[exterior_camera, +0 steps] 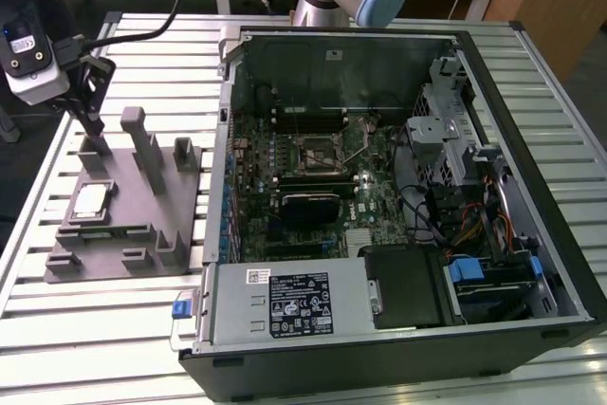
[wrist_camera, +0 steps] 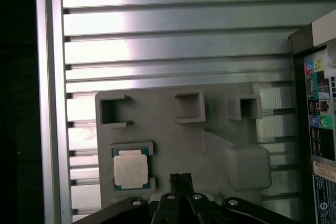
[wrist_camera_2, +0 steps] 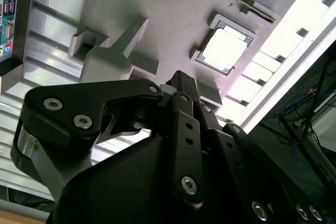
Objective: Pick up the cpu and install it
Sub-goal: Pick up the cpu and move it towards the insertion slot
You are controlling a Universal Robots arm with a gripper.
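The gripper [exterior_camera: 93,125] hangs clenched on nothing above the grey fixture [exterior_camera: 119,234], beside the cpu [exterior_camera: 90,201] rather than over it. A descent from this offset could strike a pocket wall or an upright post, or tip the chip. The cpu lies flat in its fixture pocket. The open computer case [exterior_camera: 493,139] holds the motherboard [exterior_camera: 379,192] — its socket [exterior_camera: 318,152] looks bare

One cpu [wrist_camera: 129,170], one grey fixture [wrist_camera: 173,140], one open computer case [exterior_camera: 341,59], one claw [wrist_camera: 181,178], one slatted table [exterior_camera: 152,40]
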